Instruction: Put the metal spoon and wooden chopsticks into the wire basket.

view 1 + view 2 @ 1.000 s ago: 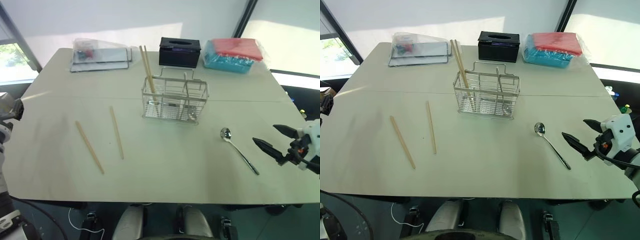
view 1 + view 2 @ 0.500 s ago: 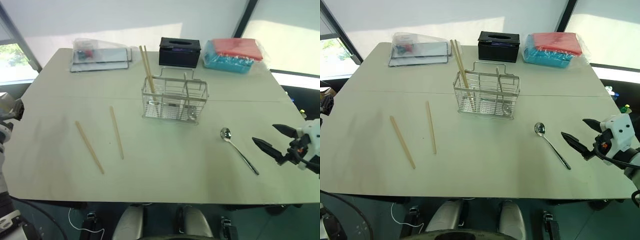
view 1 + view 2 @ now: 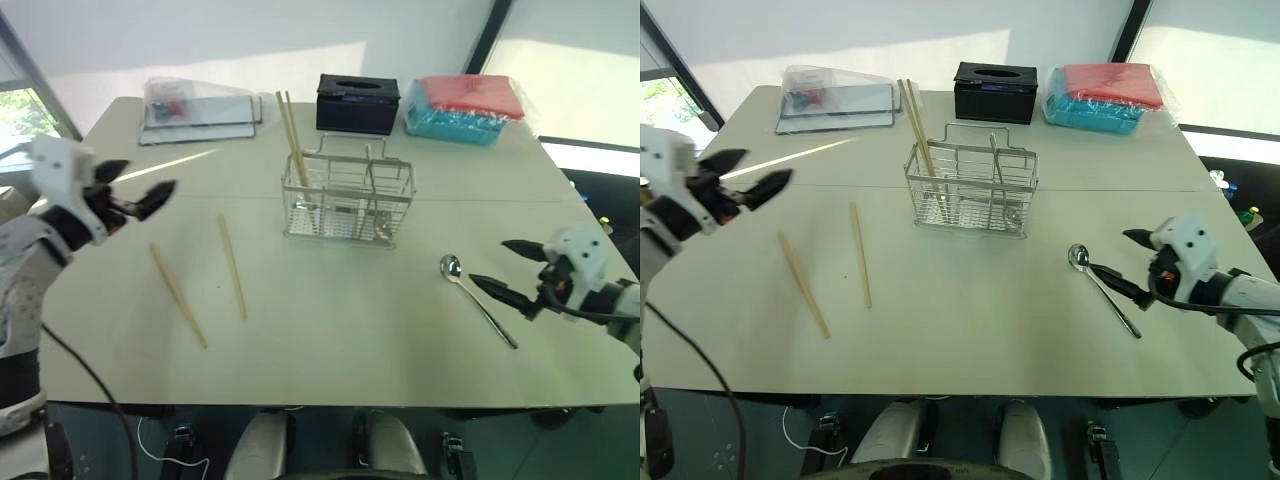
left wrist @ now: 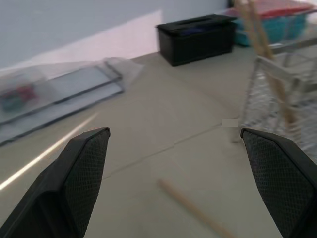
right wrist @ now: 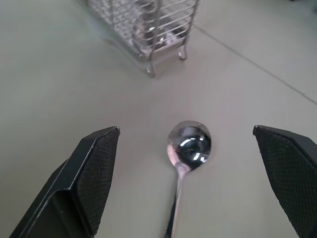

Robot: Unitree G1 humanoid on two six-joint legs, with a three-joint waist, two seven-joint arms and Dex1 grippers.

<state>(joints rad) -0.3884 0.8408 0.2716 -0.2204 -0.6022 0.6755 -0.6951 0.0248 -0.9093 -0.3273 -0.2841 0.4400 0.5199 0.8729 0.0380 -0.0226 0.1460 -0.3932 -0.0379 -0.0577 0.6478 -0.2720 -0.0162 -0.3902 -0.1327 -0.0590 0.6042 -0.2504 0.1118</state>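
- Pale table [image 3: 330, 340] carries a wire basket [image 3: 347, 203] near its middle, with two chopsticks [image 3: 294, 140] standing in its left compartment.
- Two more chopsticks [image 3: 233, 266] lie flat, left of the basket.
- Spoon [image 3: 478, 300] lies to the right.
- Right gripper [image 3: 512, 268] hangs spread wide beside the spoon's handle, holding nothing.
- Left gripper [image 3: 136, 184] hovers spread wide and empty, above the table's left side.

A plain lab or office room; a bare pale table [image 3: 330, 330] stands by white walls and dark-framed windows [image 3: 20, 120].

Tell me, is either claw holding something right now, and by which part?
Nothing is held. The left gripper and right gripper are open and empty; the spoon lies on the table.
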